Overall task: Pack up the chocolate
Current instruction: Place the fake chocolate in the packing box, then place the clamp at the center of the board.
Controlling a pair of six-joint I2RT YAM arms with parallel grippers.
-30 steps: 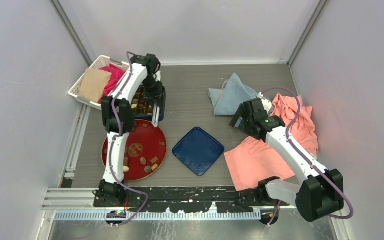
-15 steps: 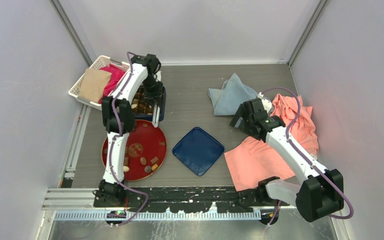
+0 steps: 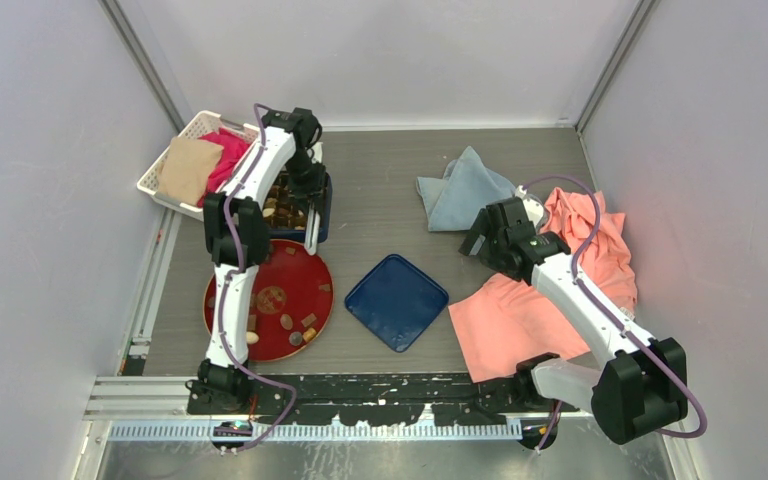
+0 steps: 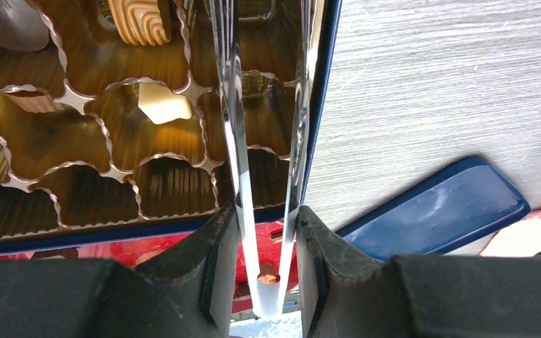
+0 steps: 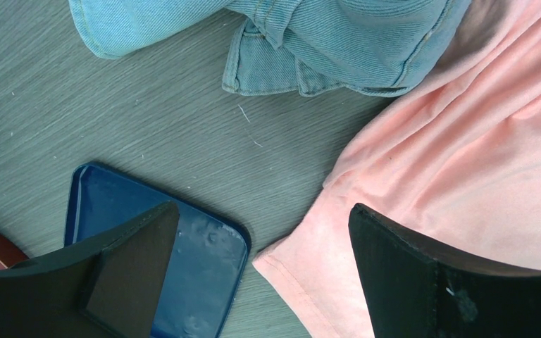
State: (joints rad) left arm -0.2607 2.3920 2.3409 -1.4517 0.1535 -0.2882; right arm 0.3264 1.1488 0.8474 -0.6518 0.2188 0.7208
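Left gripper [image 4: 266,236] clasps tongs [image 4: 233,134] over the box [image 4: 49,144]; a chocolate [image 4: 163,104] lies at their 9 o'clock. Right gripper [image 5: 259,225] gapes.

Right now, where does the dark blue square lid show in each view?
Top external: blue lid mid-table, between red plate and pink cloth.
Left wrist: lid at right, past the chocolate box rim.
Right wrist: lid lower left, partly behind the right hand.
Shared landmark: the grey wood-grain table.
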